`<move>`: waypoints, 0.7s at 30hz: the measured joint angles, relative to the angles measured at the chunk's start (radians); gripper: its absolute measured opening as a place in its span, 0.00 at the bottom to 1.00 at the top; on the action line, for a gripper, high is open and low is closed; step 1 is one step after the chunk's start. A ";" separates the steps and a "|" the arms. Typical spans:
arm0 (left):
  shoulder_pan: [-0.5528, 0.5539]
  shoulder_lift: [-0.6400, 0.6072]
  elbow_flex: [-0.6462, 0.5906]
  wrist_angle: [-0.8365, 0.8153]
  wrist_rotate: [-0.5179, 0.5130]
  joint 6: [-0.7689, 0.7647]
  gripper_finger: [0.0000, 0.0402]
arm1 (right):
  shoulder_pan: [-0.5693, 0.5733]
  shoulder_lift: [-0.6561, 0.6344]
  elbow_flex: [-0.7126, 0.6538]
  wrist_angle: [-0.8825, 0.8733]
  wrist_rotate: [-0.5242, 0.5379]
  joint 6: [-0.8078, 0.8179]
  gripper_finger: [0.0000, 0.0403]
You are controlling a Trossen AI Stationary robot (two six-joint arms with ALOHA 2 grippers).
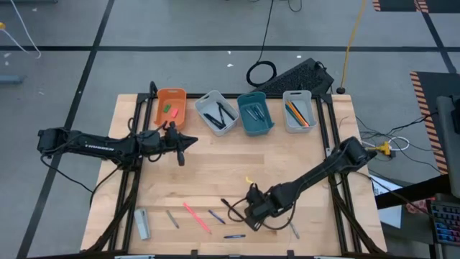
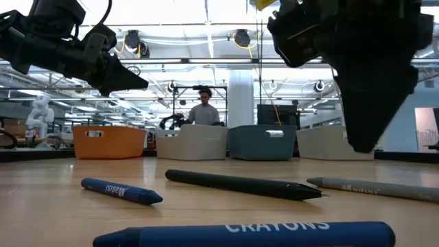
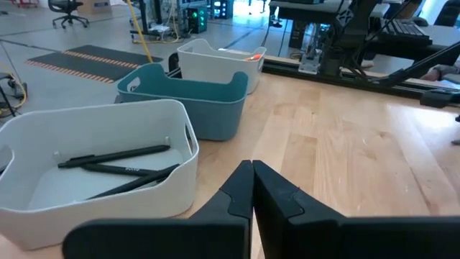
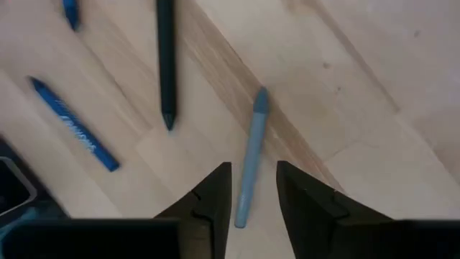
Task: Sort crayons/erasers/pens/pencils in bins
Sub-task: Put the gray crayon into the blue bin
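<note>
Four bins stand in a row at the far edge: orange [image 1: 171,106], white [image 1: 217,113], teal [image 1: 255,114] and pale grey [image 1: 298,111]. A green eraser [image 1: 166,108] and a pink eraser [image 1: 173,112] lie in the orange bin. My left gripper [image 1: 183,144] hovers shut just in front of the orange bin and holds nothing. My right gripper [image 4: 254,194] is open near the front edge, pointing down. Its fingers stand on either side of a grey-blue crayon [image 4: 251,155] that lies flat on the table, and they do not touch it. A black pen [image 4: 167,65] and a blue crayon [image 4: 72,133] lie beside it.
More sticks lie along the near edge: a pink pencil [image 1: 195,216], a grey crayon [image 1: 172,218], a blue crayon [image 1: 233,236] and a grey block [image 1: 141,223]. Black pens [image 3: 115,169] lie in the white bin. A person [image 2: 204,110] shows beyond the table.
</note>
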 joint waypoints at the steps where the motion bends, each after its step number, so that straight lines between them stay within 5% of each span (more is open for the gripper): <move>1: 0.000 0.000 0.000 -0.004 0.000 -0.003 0.03 | 0.004 0.015 0.016 -0.017 0.000 0.004 0.26; 21: -0.041 0.000 0.000 -0.023 -0.008 -0.034 0.04 | 0.040 0.086 0.069 -0.050 0.080 0.063 0.25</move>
